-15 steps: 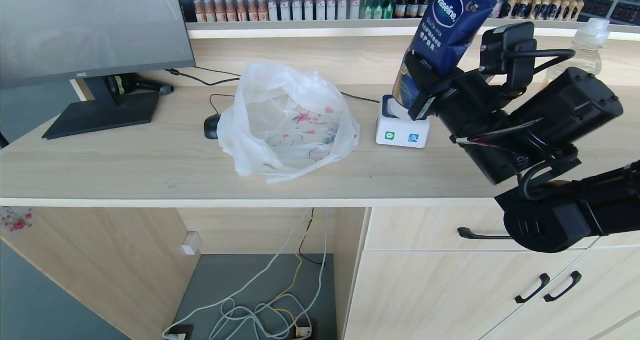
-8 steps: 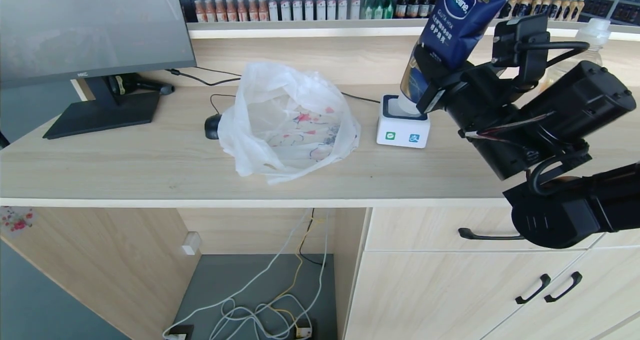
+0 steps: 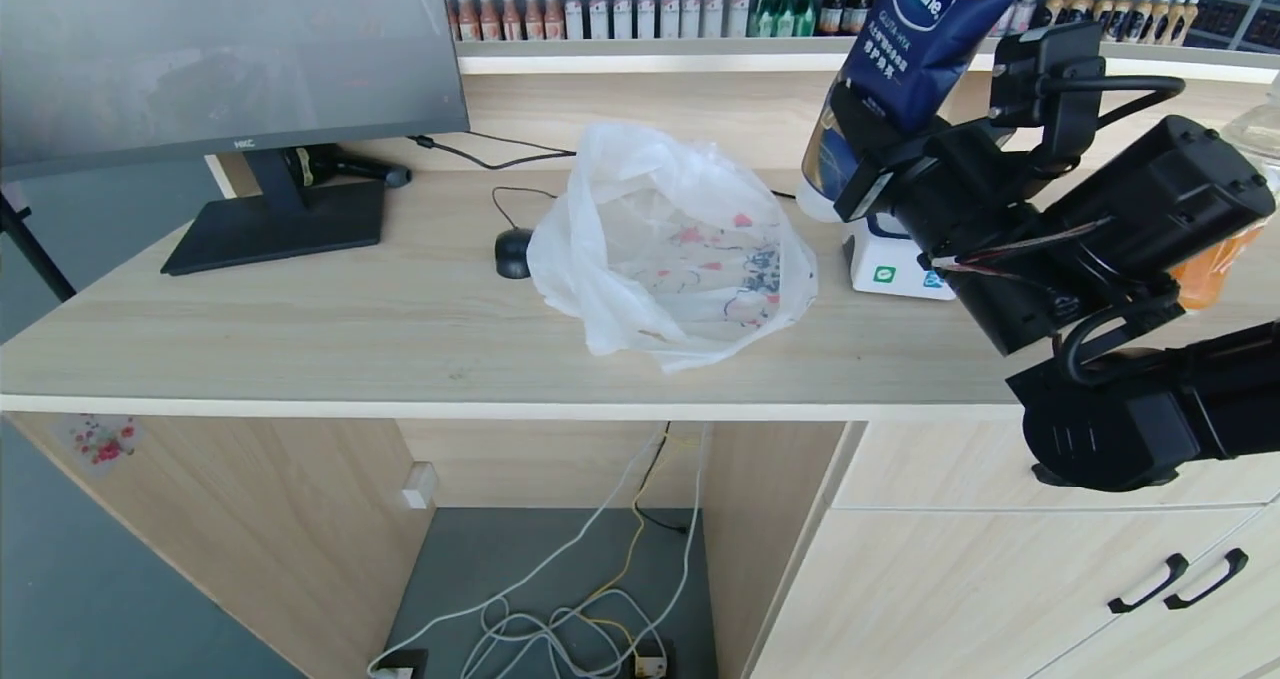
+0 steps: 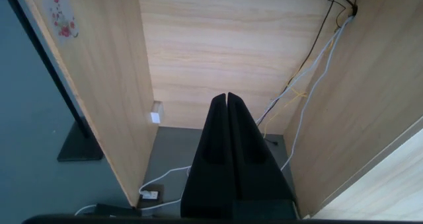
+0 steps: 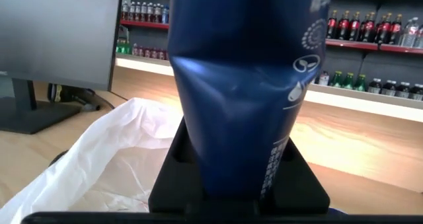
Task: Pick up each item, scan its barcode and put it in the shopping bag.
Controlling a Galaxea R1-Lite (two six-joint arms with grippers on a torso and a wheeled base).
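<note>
Blue pouch [image 3: 905, 54] clamped upright in right hand [image 3: 858, 164], held over bench [image 3: 300, 329], just beside white scanner box [image 3: 893, 271], near shopping bag [image 3: 670, 249]. Left hand [image 4: 228, 118] pressed together, held below bench level.

Far left corner of the table [image 3: 300, 329]: a dark-screened monitor [image 3: 220, 49] stands on its flat black base [image 3: 275, 227]. A black mouse [image 3: 513, 253] sits mid-table, its thin cord looping toward the far edge. Beyond that edge, a shelf carries a long row of bottles [image 3: 620, 14]. Under the table, white and yellow cables [image 3: 600, 589] hang down and pile on the grey floor. Black handles [image 3: 1180, 579] mark the cabinet fronts below the right end, and a small flower sticker [image 3: 100, 437] sits on the left side panel.
</note>
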